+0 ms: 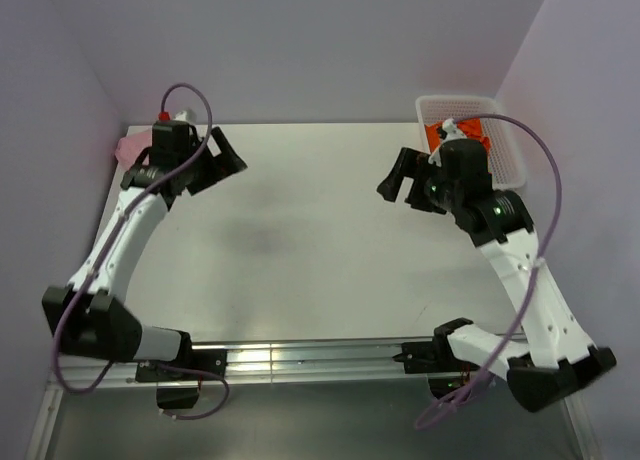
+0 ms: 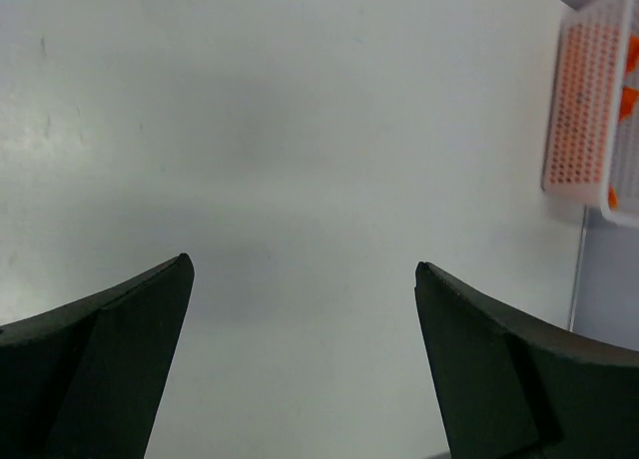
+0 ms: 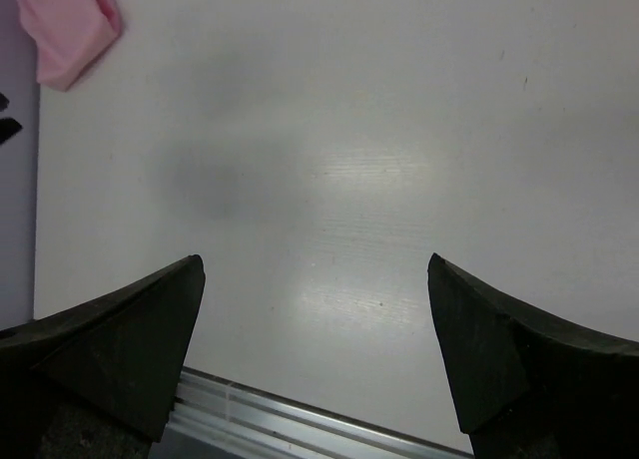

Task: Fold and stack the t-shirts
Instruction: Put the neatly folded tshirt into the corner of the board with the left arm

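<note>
The pale pink t-shirt [image 1: 131, 147] lies bunched at the table's far left edge, mostly hidden behind my left arm; it also shows in the right wrist view [image 3: 68, 25] as a folded lump. The bright orange t-shirt [image 1: 466, 135] sits inside a white perforated basket [image 1: 505, 145] at the far right, partly hidden by my right arm; orange shows through the basket wall in the left wrist view [image 2: 579, 100]. My left gripper [image 1: 226, 160] is open and empty over the table, right of the pink shirt. My right gripper [image 1: 398, 182] is open and empty, left of the basket.
The white table [image 1: 300, 240] lies between the two grippers. A metal rail [image 1: 310, 360] runs along the near edge between the arm bases; it also shows in the right wrist view [image 3: 300, 419]. Purple walls close in on the left, back and right.
</note>
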Controlling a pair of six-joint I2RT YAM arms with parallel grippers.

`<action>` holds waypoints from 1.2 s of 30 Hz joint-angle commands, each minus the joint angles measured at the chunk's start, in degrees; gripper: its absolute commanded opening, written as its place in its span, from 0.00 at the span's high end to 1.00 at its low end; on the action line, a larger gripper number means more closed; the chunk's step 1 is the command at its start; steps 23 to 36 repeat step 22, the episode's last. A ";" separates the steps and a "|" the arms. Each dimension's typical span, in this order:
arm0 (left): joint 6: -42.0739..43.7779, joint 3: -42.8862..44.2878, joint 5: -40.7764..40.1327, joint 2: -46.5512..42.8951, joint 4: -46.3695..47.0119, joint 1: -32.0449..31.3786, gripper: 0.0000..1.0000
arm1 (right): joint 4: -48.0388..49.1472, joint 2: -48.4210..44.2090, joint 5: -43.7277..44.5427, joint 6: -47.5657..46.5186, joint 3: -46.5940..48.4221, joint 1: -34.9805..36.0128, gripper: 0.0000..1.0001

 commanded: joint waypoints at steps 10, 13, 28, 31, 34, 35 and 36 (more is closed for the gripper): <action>-3.15 -7.80 -7.86 -26.76 -11.54 -4.18 0.00 | 4.35 -23.04 4.93 -0.47 -14.39 2.41 0.00; -2.71 -5.70 -9.62 -27.73 -12.68 -4.27 0.00 | 3.73 -24.63 5.01 -1.00 -14.57 2.50 0.00; 2.92 1.22 -11.71 -25.81 -15.13 -4.27 0.01 | 2.15 -26.66 5.02 -1.35 -15.18 2.50 0.00; 2.92 1.22 -11.71 -25.81 -15.13 -4.27 0.01 | 2.15 -26.66 5.02 -1.35 -15.18 2.50 0.00; 2.92 1.22 -11.71 -25.81 -15.13 -4.27 0.01 | 2.15 -26.66 5.02 -1.35 -15.18 2.50 0.00; 2.92 1.22 -11.71 -25.81 -15.13 -4.27 0.01 | 2.15 -26.66 5.02 -1.35 -15.18 2.50 0.00; 2.92 1.22 -11.71 -25.81 -15.13 -4.27 0.01 | 2.15 -26.66 5.02 -1.35 -15.18 2.50 0.00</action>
